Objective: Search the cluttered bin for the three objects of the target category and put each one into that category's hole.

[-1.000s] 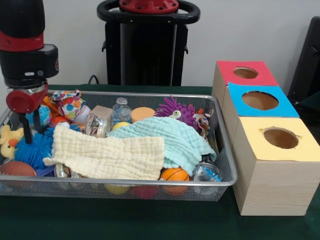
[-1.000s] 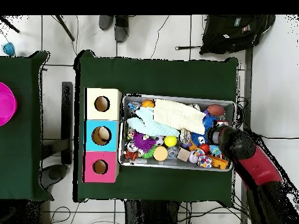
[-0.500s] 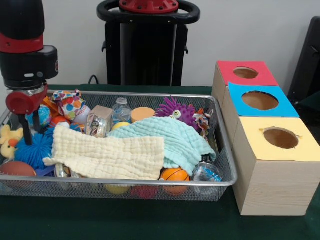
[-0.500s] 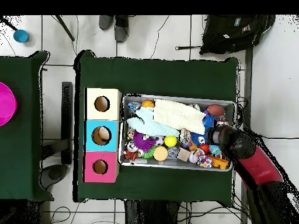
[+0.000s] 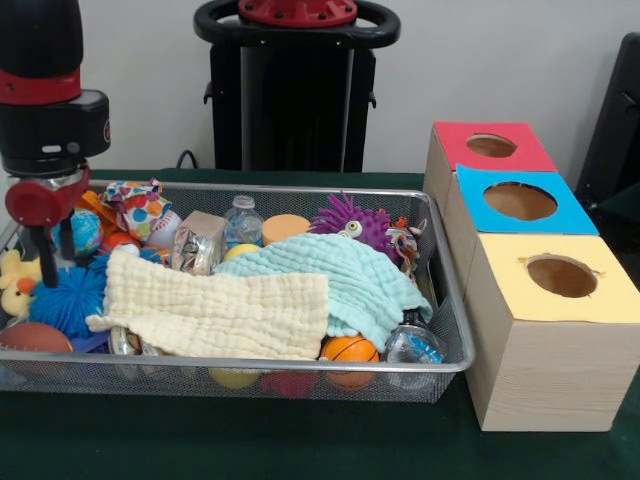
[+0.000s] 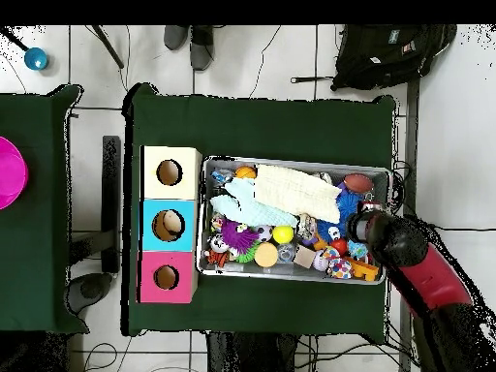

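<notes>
Wire-mesh bin [image 5: 440, 335] heaped with crinkled cream cloth [image 5: 215, 310], spiky blue ball [image 5: 68, 298]. Gripper [image 5: 48, 262] slightly higher than before, above ball; fingers' spread: cannot tell.

The red and black arm [image 5: 45, 100] reaches straight down over the end of the wire bin [image 5: 440, 300], its pincer [image 5: 45, 262] hanging among the contents, fingers slightly parted.

Green-clothed table [image 5: 300, 440] with wire bin [image 5: 440, 300] beside three holed boxes [image 5: 545, 330].
</notes>
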